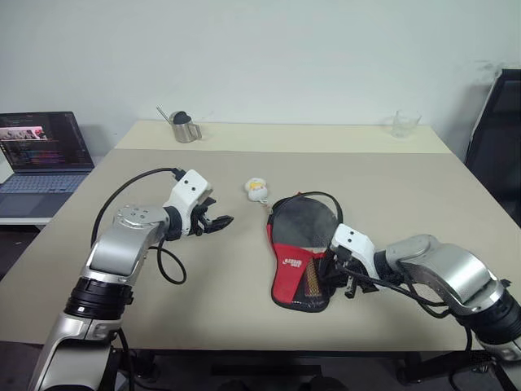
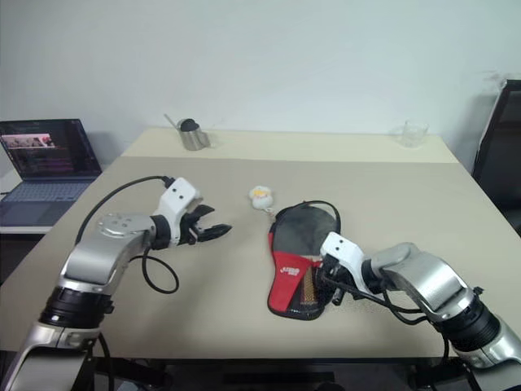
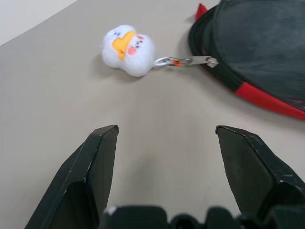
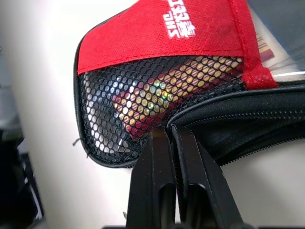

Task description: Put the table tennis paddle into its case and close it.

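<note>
The case [image 1: 297, 252] lies flat on the table, black above, red below, with a white logo and a mesh pocket [image 4: 124, 105]. The paddle sits inside it, and its red and tan handle [image 1: 313, 285] shows through the mesh. My right gripper [image 1: 348, 285] is shut, its fingertips [image 4: 164, 136] pressed against the black piping at the case's lower right edge. I cannot tell whether they pinch anything. My left gripper [image 1: 221, 221] hovers open and empty over bare table to the left of the case. A white-yellow plush charm [image 3: 126, 47] is clipped by a small chain to the case's top.
A metal cup [image 1: 186, 128] and a clear glass [image 1: 404, 124] stand at the table's far edge. An open laptop [image 1: 41, 155] sits on a lower desk to the left. A black chair [image 1: 496, 147] stands at the right.
</note>
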`<act>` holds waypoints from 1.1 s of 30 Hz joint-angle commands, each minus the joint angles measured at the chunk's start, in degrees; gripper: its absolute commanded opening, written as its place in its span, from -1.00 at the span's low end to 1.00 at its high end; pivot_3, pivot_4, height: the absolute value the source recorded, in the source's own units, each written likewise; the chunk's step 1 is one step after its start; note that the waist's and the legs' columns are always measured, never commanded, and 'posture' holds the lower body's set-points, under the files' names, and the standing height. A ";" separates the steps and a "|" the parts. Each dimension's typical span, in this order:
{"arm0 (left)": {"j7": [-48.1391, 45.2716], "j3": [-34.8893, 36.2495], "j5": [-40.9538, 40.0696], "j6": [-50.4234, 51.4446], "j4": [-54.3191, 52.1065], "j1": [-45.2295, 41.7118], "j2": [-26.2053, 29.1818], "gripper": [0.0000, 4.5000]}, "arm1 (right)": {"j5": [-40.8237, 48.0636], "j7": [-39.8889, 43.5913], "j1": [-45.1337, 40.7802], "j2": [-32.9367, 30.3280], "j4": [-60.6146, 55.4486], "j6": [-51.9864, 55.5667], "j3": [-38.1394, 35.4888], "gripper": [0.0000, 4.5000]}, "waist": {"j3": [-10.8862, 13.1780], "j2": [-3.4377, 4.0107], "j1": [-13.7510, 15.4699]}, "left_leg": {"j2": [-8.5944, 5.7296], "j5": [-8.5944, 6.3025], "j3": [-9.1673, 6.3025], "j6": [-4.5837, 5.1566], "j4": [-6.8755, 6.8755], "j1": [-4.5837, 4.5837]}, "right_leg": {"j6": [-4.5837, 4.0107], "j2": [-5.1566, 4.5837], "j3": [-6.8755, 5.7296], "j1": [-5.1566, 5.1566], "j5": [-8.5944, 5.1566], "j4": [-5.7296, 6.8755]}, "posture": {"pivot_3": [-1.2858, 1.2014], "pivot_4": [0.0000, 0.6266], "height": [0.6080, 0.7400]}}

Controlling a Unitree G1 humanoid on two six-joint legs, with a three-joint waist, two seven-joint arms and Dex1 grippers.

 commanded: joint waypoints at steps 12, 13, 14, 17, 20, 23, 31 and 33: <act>-0.79 0.85 0.55 -0.50 -1.33 -0.96 1.19 0.59 | 1.54 10.82 5.00 -7.21 -8.66 -7.76 2.58 -0.99 | 0.00 -0.01 0.04 | 0.01 0.00 -0.04 0.00 0.04 0.02 | 0.00 0.00 -0.04 0.03 0.00 0.02 | 0.03 -0.52 1.00; -0.76 0.85 0.56 -0.51 -1.32 -0.96 1.19 0.59 | 1.48 11.08 5.19 -7.31 -8.85 -7.99 2.58 -0.99 | 0.00 -0.01 0.04 | 0.01 0.00 -0.03 0.00 0.04 0.02 | 0.00 0.00 -0.03 0.03 0.00 0.02 | 0.03 -0.52 1.00; -0.73 0.83 0.58 -0.54 -1.27 -0.98 1.20 0.59 | 1.49 11.36 5.33 -7.37 -9.04 -8.19 2.60 -0.99 | 0.00 -0.01 0.04 | 0.01 0.00 -0.03 0.00 0.04 0.02 | 0.00 0.00 -0.03 0.03 0.00 0.02 | 0.03 -0.52 1.00; -0.69 0.85 0.55 -0.59 -1.28 -1.00 1.19 0.59 | 1.53 11.89 5.50 -7.26 -9.42 -8.26 2.65 -0.99 | 0.00 -0.01 0.04 | 0.01 0.00 -0.04 0.00 0.06 0.02 | 0.00 0.00 -0.04 0.05 0.00 0.02 | 0.03 -0.52 1.00; -0.41 0.85 0.73 -0.65 -1.10 -0.96 1.15 0.59 | -0.02 10.85 4.65 -6.52 -8.14 -8.21 3.27 -0.99 | 0.00 -0.01 0.04 | 0.01 0.00 -0.05 0.00 0.06 0.03 | 0.00 -0.01 -0.04 0.05 0.00 0.03 | 0.03 -0.52 1.00; -0.30 0.92 0.65 -0.60 -1.47 -0.77 1.10 0.59 | -0.83 10.21 2.96 -5.52 -6.14 -8.28 2.93 -0.99 | 0.00 -0.02 0.02 | 0.01 0.00 -0.04 0.00 0.08 0.04 | 0.00 0.00 -0.04 0.06 0.00 0.04 | 0.03 -0.52 1.00; -0.10 1.03 0.56 -0.44 -2.19 -0.30 1.14 0.59 | -2.31 11.59 0.49 -5.18 -3.27 -10.38 2.80 -0.99 | 0.00 -0.02 -0.01 | 0.01 0.01 -0.04 -0.01 0.12 0.06 | 0.00 0.00 -0.03 0.09 0.00 0.06 | 0.03 -0.52 1.00; -0.05 1.00 0.62 -0.46 -2.17 -0.31 1.14 0.59 | -2.82 12.18 0.00 -5.45 -2.45 -11.29 2.79 -0.99 | 0.00 -0.02 -0.01 | 0.02 0.01 -0.05 0.00 0.12 0.06 | 0.00 0.00 -0.04 0.09 0.00 0.07 | 0.03 -0.52 1.00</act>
